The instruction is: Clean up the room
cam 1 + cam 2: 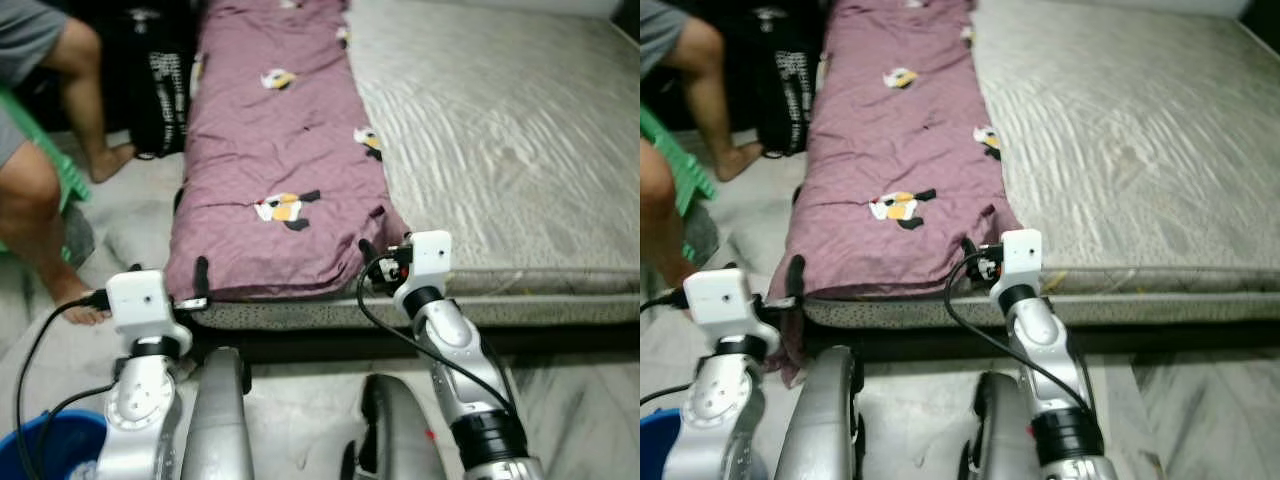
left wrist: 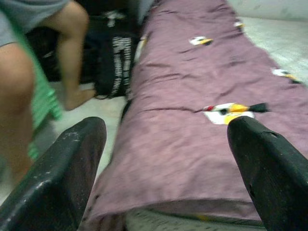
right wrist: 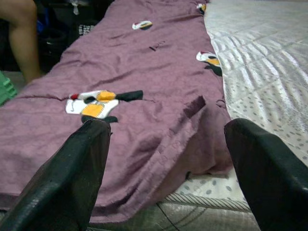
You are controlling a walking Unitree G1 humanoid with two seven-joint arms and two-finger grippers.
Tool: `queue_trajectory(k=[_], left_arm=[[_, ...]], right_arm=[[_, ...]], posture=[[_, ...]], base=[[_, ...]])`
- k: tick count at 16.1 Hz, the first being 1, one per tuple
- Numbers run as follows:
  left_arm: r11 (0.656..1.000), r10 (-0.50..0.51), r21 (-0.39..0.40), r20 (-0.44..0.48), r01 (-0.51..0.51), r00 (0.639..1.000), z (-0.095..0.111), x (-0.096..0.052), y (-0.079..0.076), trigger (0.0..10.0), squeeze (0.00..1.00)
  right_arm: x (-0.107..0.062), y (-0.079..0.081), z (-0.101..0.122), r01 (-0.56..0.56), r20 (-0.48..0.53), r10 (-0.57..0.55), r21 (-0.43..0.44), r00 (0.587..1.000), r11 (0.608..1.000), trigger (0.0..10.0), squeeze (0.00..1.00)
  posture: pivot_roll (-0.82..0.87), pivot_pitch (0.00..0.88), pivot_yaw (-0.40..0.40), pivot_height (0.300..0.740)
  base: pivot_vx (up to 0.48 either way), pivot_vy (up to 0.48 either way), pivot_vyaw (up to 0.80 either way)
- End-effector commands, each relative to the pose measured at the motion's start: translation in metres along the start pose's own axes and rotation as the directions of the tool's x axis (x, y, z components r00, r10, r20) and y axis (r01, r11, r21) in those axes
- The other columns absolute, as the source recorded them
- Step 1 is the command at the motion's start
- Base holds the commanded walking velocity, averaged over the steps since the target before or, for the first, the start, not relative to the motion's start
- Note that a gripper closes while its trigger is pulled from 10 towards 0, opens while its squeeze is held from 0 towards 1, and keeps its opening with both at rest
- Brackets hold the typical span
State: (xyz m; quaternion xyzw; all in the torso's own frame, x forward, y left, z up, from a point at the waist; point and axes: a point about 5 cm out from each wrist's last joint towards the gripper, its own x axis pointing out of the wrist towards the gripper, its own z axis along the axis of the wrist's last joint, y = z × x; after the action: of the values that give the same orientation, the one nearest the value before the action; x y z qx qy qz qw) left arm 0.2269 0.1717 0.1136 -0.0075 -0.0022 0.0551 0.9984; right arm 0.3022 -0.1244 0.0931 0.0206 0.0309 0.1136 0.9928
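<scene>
We stand in front of a low mattress (image 1: 500, 150) w/ a grey patterned cover. A purple blanket (image 1: 270, 170) w/ bird prints lies folded along its left side, near edge hanging a bit over the mattress front. Left gripper (image 1: 200, 285) is at the blanket's near-left corner, right gripper (image 1: 372, 256) at its near-right corner; both have the 2 fingers spread wide, holding nothing. A seated person's legs (image 1: 60, 150) are at far left, a black bag (image 1: 160, 90) beside them, a blue bucket (image 1: 45, 445) near our left arm.
</scene>
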Motion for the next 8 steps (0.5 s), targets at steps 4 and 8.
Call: queue_trajectory(k=[4, 8], left_arm=[[1.0, -0.019, -0.014, 0.008, 0.019, 1.0, 0.002, -0.0005, -0.0014, 10.0, 0.0], [0.999, -0.027, -0.017, 0.007, 0.028, 1.0, 0.0023, -0.0008, -0.0015, 10.0, 0.0]], right_arm=[[0.0012, -0.0013, 0.0025, 0.002, 0.009, -0.002, -0.007, 1.0, 1.0, 10.0, 0.0], [0.002, -0.0008, 0.003, 0.002, 0.012, -0.002, -0.01, 1.0, 1.0, 10.0, 0.0]], posture=[[0.09, 0.145, -0.078, 0.593], [0.09, 0.148, -0.077, 0.593]], base=[[0.38, 0.0, 0.11], [0.431, 0.0, 0.0]])
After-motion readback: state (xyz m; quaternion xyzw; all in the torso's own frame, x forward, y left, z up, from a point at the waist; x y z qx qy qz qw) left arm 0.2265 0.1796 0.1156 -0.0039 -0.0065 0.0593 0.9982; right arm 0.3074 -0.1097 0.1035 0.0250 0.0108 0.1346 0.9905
